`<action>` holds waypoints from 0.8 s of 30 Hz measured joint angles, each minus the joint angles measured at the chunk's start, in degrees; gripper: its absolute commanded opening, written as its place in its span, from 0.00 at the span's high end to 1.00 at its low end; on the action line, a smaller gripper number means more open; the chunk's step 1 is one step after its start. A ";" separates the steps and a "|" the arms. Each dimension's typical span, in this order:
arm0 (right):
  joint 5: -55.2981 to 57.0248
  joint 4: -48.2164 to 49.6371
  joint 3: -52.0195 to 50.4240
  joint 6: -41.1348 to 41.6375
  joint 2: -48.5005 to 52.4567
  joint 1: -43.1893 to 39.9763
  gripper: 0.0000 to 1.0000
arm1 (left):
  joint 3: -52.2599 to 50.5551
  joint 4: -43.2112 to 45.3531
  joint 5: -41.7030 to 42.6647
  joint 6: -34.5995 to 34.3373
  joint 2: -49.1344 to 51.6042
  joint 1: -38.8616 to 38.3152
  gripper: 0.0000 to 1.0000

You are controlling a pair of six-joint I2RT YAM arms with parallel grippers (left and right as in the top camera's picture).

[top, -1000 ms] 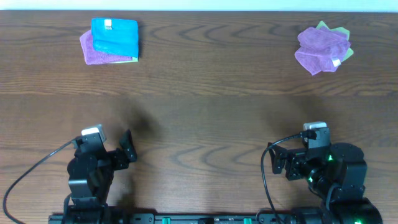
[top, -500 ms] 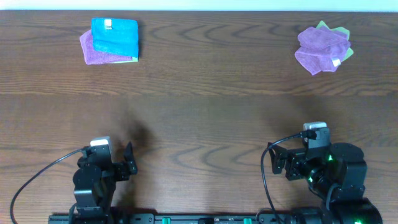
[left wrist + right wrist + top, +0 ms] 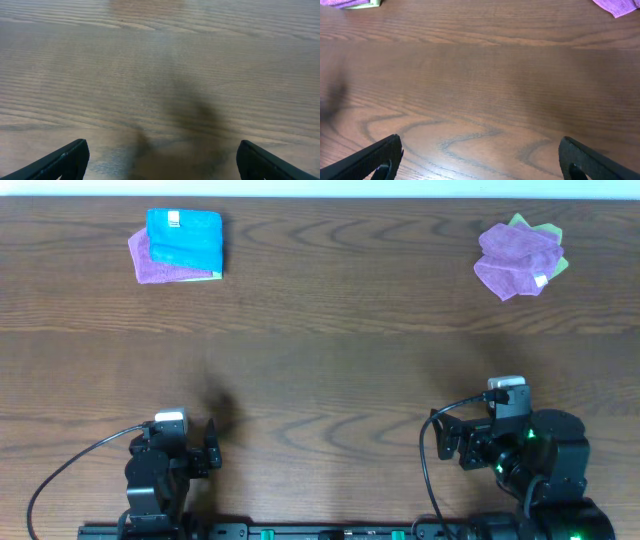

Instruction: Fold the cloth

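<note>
A folded blue cloth (image 3: 184, 238) lies on a folded purple cloth (image 3: 152, 262) at the far left of the table. A crumpled purple cloth (image 3: 515, 260) lies on a green cloth (image 3: 546, 230) at the far right; its corner shows in the right wrist view (image 3: 619, 6). My left gripper (image 3: 208, 448) is open and empty near the front left edge, over bare wood (image 3: 160, 160). My right gripper (image 3: 452, 442) is open and empty near the front right edge (image 3: 480, 160). Both are far from the cloths.
The dark wooden table (image 3: 330, 350) spans the view. A black cable (image 3: 70, 465) trails from the left arm, another (image 3: 430, 470) from the right arm. The rail at the front edge (image 3: 330, 532) carries both arm bases.
My left arm has drawn back toward the front edge. The right arm and the cloths have not moved.
</note>
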 measured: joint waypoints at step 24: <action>0.00 0.00 0.00 0.00 0.00 0.00 0.01 | 0.00 0.00 -0.44 0.42 -0.07 0.00 0.05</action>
